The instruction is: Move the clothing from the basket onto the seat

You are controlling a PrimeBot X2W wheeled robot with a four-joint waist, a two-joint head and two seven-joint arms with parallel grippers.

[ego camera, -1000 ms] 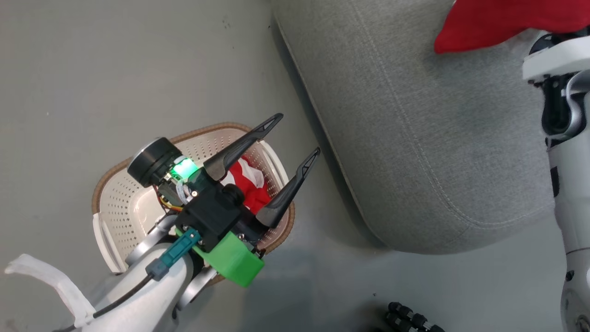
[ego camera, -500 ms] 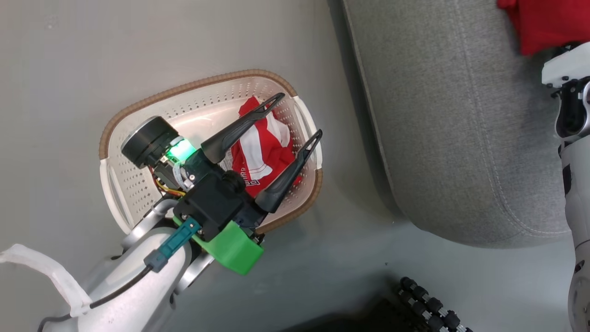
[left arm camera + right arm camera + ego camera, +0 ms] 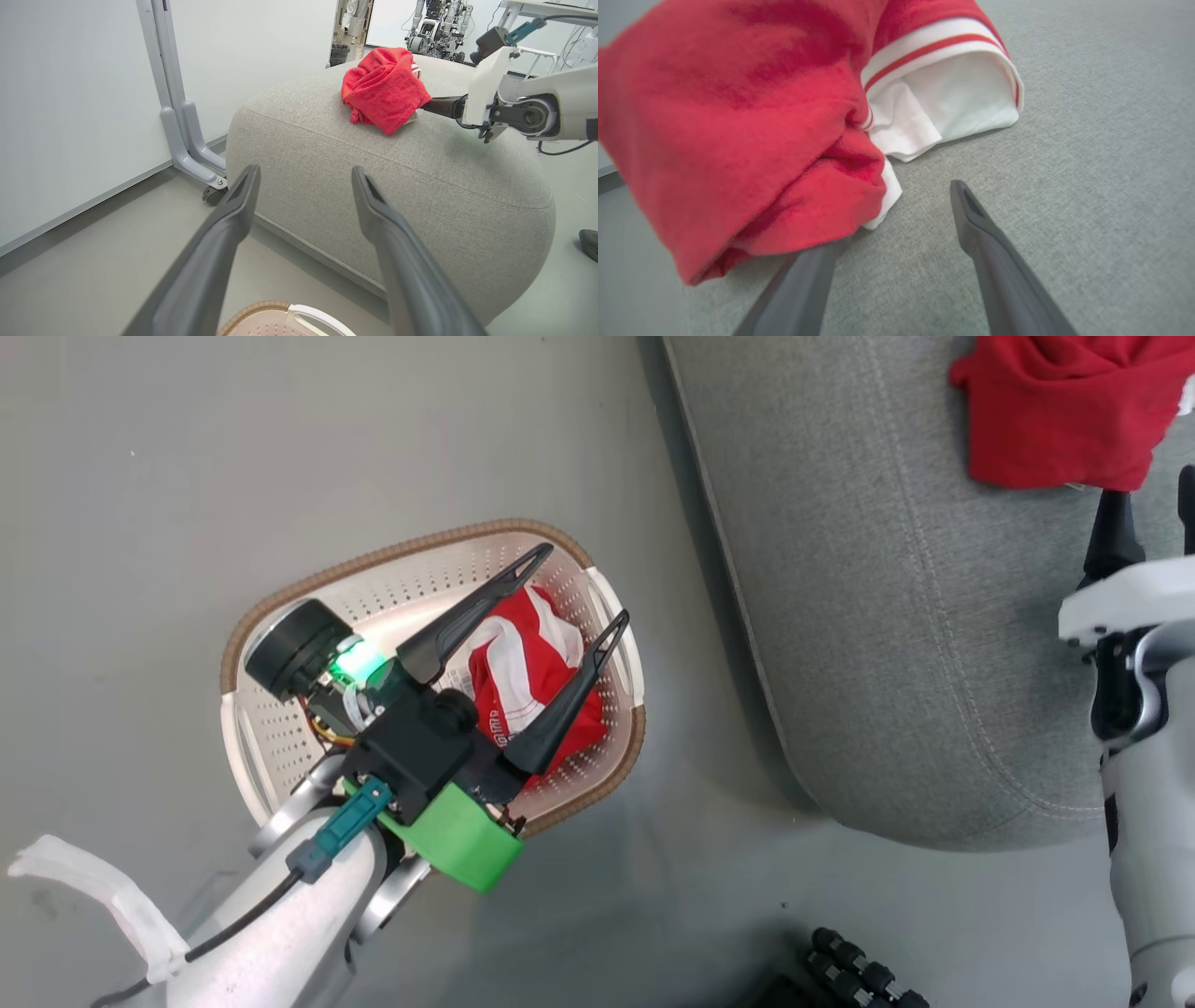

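- Head view: the basket (image 3: 392, 555) sits on the floor with its long axis running roughly 8 to 2 o'clock. One red-and-white garment (image 3: 523, 653) is bunched up in its 2 o'clock end, and the bundle runs about 12 to 6.
- The left gripper (image 3: 583, 583) is over that end with its fingers pointing to about 1 o'clock. Its jaws are spread wide and released, with nothing clamped between them.
- The seat (image 3: 887, 616) is at 3 o'clock of the basket. The second garment (image 3: 1055, 411) lies on it up in the 1 o'clock corner, wider than tall, so roughly 9 to 3.
- The right gripper (image 3: 1150, 513) is just below it at 6 o'clock, fingers pointing to 12.
- Left wrist view: the left gripper (image 3: 306, 170) has its jaws wide apart and empty. The basket (image 3: 280, 319) rim peeks in at 6 o'clock.
- The red garment (image 3: 383, 88) is crumpled on top of the seat (image 3: 397, 177) at about 1 o'clock. The right gripper (image 3: 434, 105) reaches in from 3 o'clock, right up against it.
- Right wrist view: the right gripper (image 3: 901, 214) has let go and its jaws are wide open.
- The garment (image 3: 738, 130) rests on the seat (image 3: 1087, 140), and its red bulk droops over the tip of the 7 o'clock finger. The white striped cuff is up at 1 o'clock, and the other finger is clear of the fabric.
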